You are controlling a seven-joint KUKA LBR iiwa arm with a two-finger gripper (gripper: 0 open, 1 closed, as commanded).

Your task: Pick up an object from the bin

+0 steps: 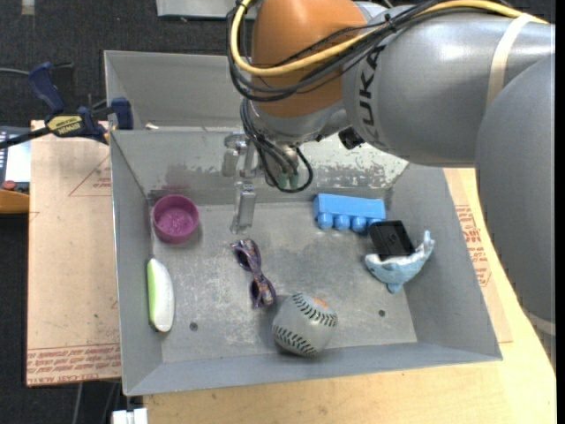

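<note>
The claw [242,219] hangs in the upper middle of the bin [132,237], below the arm's orange cover. Nothing shows in it, and I cannot tell whether it is open or closed. The nearest thing is a pair of purple sunglasses [254,274], lying on the bin floor at mid-frame, just below the claw's tip and running down toward the baseball [304,323] at lower centre. They seem the likeliest pick, though the claw is not round them.

The sunglasses look light and thin, probably hard plastic with smooth lenses, so they may slide or twist when squeezed. They lie flat, which leaves little height to catch. The bridge or the frame near it looks like the best hold, taken across the narrow width; a thin temple arm might bend or slip out.

Other things lie well apart from the claw: a purple cup [175,217] at the left, a white and green oblong [160,295] at lower left, a blue block [350,211] to the right, and a pale blue toy [402,268] with a black thing [390,237] on it at far right. The baseball nearly touches the sunglasses' lower end and could roll if knocked.
</note>
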